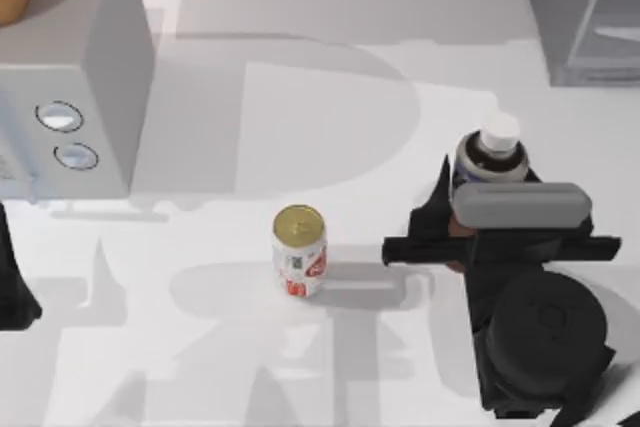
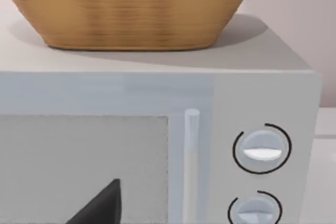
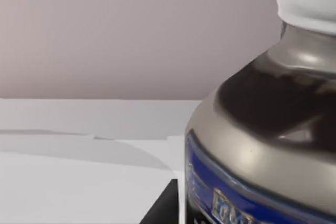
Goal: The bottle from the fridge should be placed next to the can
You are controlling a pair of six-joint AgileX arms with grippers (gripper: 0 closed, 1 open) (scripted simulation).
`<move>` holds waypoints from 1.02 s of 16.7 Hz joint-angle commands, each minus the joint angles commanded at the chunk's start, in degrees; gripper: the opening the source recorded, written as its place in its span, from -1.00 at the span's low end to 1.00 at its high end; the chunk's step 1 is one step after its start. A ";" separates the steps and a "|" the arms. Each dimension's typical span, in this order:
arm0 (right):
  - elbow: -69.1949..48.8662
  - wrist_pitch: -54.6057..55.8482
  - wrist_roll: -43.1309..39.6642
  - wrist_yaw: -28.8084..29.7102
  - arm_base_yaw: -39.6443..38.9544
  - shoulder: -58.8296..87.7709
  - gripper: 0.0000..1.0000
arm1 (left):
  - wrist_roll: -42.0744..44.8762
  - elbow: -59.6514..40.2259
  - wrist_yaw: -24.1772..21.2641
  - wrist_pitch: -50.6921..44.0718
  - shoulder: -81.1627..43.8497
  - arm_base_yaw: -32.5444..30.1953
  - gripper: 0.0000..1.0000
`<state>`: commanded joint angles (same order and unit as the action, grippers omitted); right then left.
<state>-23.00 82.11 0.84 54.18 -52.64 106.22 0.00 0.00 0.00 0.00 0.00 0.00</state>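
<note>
1. From above, the bench (image 1: 330,77) has plenty of open white surface across its middle and back. The light grey box with two round dials (image 1: 70,97) takes up the left rear corner, and the fridge (image 1: 585,12) stands at the right rear corner, its pale panel reaching the picture's edge.
2. The can (image 1: 299,250) stands upright near the centre of the bench, free room all round it. My right jaws (image 1: 478,209) are well to its right, with bare bench between them and the can.
3. The bottle (image 1: 492,155) is held upright between my right jaws, cap up, out of the fridge and in front of it. Its lower body is hidden under my wrist.
4. My left arm (image 1: 12,277) is parked at the bench's left edge.
5. My left wrist camera faces the dialled box (image 2: 262,129). A woven basket (image 2: 131,9) sits on its top; what is in it I cannot see. One dark tip of my left jaws (image 2: 100,205) shows against the box's door, not enough to tell their state.
6. My right wrist camera has the bottle (image 3: 262,129) very close, white cap above a grey shoulder and blue label band, one dark jaw tip right beside it, open bench beyond.
</note>
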 joint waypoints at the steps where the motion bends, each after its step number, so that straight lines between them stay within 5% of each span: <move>1: 0.00 0.00 0.00 0.00 0.00 0.00 -0.85 | 0.00 0.00 0.00 0.00 0.00 0.00 1.00; 13: 0.00 0.00 0.00 0.00 0.00 0.00 0.96 | 0.00 0.00 0.00 0.00 0.00 0.00 1.00; 17: 0.00 0.00 0.00 0.00 0.00 0.00 1.00 | 0.00 0.00 0.00 0.00 0.00 0.00 1.00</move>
<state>-23.00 82.11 0.84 54.18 -52.64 106.22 0.00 0.00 0.00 0.00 0.00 0.00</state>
